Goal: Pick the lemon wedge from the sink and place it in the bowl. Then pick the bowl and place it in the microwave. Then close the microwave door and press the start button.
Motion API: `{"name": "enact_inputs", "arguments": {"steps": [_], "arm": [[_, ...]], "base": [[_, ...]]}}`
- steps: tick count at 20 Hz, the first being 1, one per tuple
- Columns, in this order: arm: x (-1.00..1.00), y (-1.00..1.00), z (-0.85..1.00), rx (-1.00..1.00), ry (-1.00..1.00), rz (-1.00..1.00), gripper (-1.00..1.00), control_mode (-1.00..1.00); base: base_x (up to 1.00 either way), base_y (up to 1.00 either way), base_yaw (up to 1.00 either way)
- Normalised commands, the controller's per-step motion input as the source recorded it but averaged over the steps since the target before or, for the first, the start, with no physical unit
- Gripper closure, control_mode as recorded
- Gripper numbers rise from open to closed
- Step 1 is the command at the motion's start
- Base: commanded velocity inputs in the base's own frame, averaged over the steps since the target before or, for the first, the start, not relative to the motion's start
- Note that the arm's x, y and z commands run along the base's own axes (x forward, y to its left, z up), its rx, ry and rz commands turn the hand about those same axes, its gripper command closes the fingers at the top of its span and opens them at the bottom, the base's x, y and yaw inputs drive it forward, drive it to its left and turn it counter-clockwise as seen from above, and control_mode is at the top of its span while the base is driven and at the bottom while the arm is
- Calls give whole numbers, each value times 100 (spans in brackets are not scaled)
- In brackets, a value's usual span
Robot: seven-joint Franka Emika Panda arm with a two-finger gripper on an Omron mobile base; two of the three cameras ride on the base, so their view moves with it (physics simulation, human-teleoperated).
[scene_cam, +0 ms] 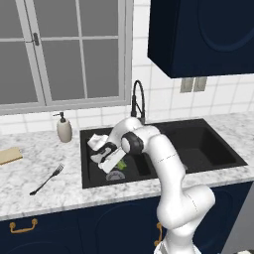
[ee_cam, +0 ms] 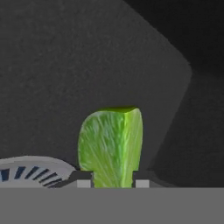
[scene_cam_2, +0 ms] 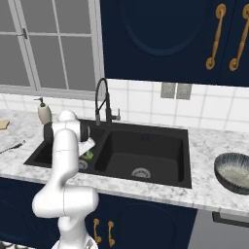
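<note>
The yellow-green lemon wedge (ee_cam: pixel 111 144) stands between my two dark fingertips, which press against both of its sides low over the floor of the black sink's (scene_cam: pixel 198 149) left basin. From the base, the wedge (scene_cam: pixel 122 163) (scene_cam_2: pixel 89 155) shows as a small green spot just under the white hand. The gripper (ee_cam: pixel 113 180) (scene_cam: pixel 118 165) points down into that basin, beside the round metal drain (ee_cam: pixel 30 171) (scene_cam: pixel 115 175). The dark patterned bowl (scene_cam_2: pixel 234 171) sits on the counter far to the right of the sink (scene_cam_2: pixel 146 146). The microwave and its door are out of view.
The arched black faucet (scene_cam: pixel 138 99) (scene_cam_2: pixel 103 99) rises behind the sink's middle. A soap dispenser (scene_cam: pixel 63 128) stands left of the sink, and a fork (scene_cam: pixel 47 179) and a wooden board (scene_cam: pixel 10 155) lie further left. Dark blue wall cabinets (scene_cam: pixel 198 34) hang above the right basin.
</note>
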Motion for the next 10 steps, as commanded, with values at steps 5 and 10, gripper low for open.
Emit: {"name": "enact_inputs", "arguments": {"steps": [5, 10], "arm": [[-94, 0, 69, -1, -14, 6, 100, -100], [-86, 0, 100, 0, -19, 9, 100, -100]], "base": [[0, 0, 0], [0, 0, 0]]}}
